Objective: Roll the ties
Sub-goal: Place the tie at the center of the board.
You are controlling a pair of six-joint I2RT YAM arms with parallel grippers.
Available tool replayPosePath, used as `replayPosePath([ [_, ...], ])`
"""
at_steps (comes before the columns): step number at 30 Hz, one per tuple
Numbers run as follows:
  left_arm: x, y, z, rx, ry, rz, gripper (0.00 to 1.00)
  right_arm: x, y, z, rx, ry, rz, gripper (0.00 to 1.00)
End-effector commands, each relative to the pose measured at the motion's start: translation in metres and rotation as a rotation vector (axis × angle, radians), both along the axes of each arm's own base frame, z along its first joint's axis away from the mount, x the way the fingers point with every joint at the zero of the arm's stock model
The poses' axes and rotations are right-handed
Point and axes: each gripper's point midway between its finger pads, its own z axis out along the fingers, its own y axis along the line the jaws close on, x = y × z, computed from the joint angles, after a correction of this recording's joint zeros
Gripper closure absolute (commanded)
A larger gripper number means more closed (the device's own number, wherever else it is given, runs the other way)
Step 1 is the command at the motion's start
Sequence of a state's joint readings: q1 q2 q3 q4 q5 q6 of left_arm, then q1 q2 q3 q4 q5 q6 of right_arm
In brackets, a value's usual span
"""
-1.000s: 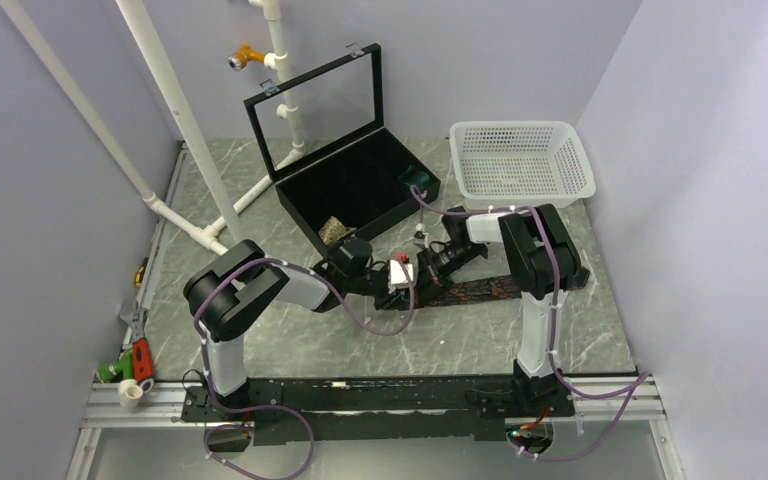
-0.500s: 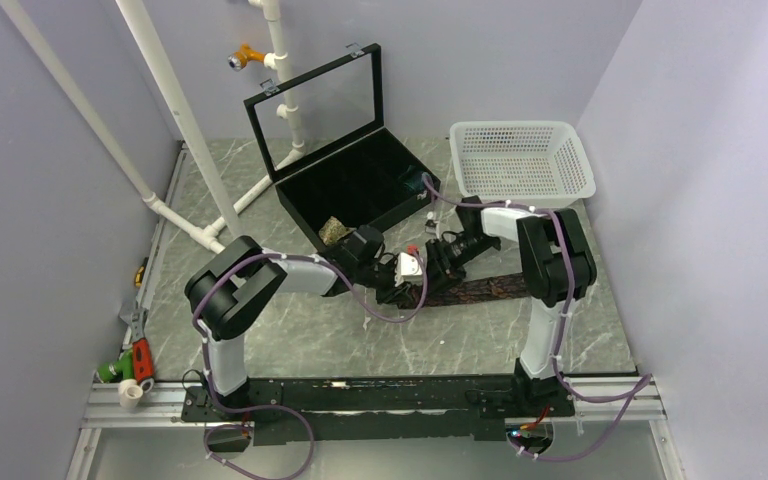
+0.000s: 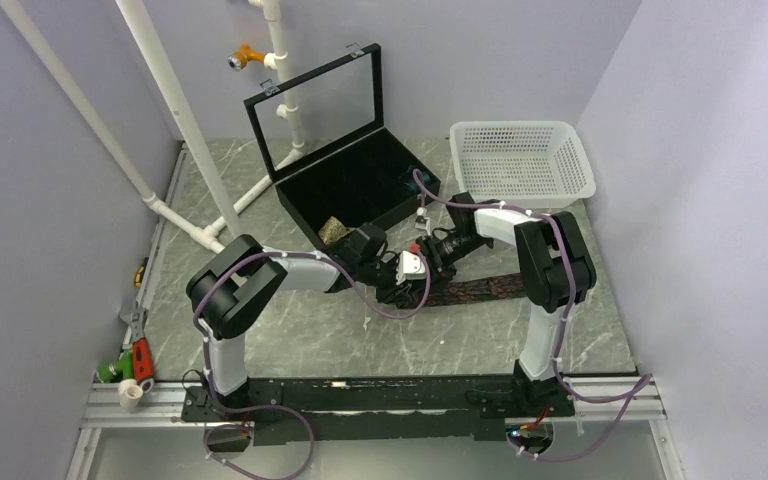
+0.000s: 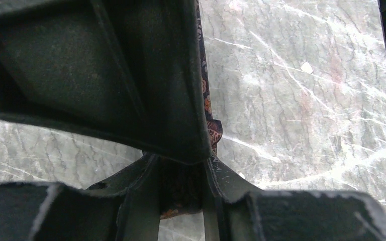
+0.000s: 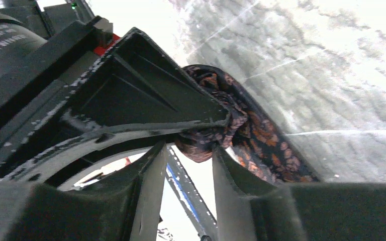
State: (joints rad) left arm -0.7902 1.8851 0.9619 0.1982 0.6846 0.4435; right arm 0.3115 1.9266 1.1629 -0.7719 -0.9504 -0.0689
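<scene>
A dark brown-maroon tie (image 3: 480, 290) with an orange pattern lies across the marble table (image 3: 290, 340), stretching right from the two grippers. Its left end is rolled up. My left gripper (image 3: 397, 285) meets that end, and in the left wrist view its jaws (image 4: 181, 168) are shut on the tie fabric (image 4: 181, 188), which fills the gap between them. My right gripper (image 3: 428, 262) faces it from the far side. In the right wrist view its fingers (image 5: 190, 149) stand apart with the rolled end (image 5: 216, 120) at their tips. A rolled tan tie (image 3: 334, 230) sits in the black box.
The open black box (image 3: 360, 185) with its raised glass lid stands just behind the grippers. A white mesh basket (image 3: 520, 160) is at the back right. White pipes (image 3: 185, 120) cross the back left, and hand tools (image 3: 135, 360) lie at the left edge.
The right gripper has opened from shut and drawn back a little toward the box. The left gripper has turned slightly while still on the tie's rolled end.
</scene>
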Motion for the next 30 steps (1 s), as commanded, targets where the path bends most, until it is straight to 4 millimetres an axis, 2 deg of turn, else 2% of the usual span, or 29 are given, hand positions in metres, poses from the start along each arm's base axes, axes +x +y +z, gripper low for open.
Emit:
replayPosePath([
  [1, -0.039, 0.065, -0.079, 0.32, 0.203, 0.052, 0.66, 0.0, -0.001, -0.017, -0.018, -0.023, 0.013, 0.67],
  [5, -0.038, 0.063, -0.076, 0.308, 0.207, 0.053, 0.65, 0.0, -0.005, -0.029, -0.062, -0.049, 0.028, 0.97],
  [6, -0.038, 0.062, -0.075, 0.304, 0.209, 0.052, 0.64, 0.0, -0.007, -0.032, -0.077, -0.05, 0.032, 1.0],
  [8, -0.038, 0.059, -0.069, 0.277, 0.214, 0.047, 0.55, 0.001, -0.01, -0.035, -0.085, -0.057, 0.028, 1.0],
  [10, -0.033, 0.055, -0.053, 0.214, 0.179, 0.059, 0.38, 0.002, -0.011, -0.035, -0.089, -0.063, 0.022, 1.0],
  [12, -0.023, 0.05, -0.02, 0.098, 0.103, 0.078, 0.23, 0.003, -0.01, -0.034, -0.087, -0.063, 0.015, 1.0],
  [14, -0.015, 0.046, 0.009, 0.005, 0.008, 0.091, 0.14, 0.003, -0.009, -0.032, -0.081, -0.061, 0.007, 1.0],
  [15, -0.012, 0.045, 0.02, -0.029, -0.034, 0.095, 0.11, 0.003, -0.008, -0.03, -0.076, -0.062, 0.004, 1.0],
  [16, -0.008, 0.044, 0.029, -0.06, -0.074, 0.102, 0.02, 0.003, -0.007, -0.028, -0.071, -0.064, 0.001, 1.0],
  [18, -0.006, 0.04, 0.037, -0.093, -0.125, 0.102, 0.01, 0.004, -0.006, -0.025, -0.063, -0.065, -0.005, 1.0],
  [27, 0.007, 0.016, -0.01, 0.016, -0.083, 0.175, 0.01, 0.006, 0.002, -0.006, -0.002, -0.069, -0.021, 1.0],
  [30, 0.006, 0.017, -0.027, 0.049, -0.078, 0.178, 0.01, 0.008, 0.005, 0.002, 0.02, -0.072, -0.03, 1.0],
])
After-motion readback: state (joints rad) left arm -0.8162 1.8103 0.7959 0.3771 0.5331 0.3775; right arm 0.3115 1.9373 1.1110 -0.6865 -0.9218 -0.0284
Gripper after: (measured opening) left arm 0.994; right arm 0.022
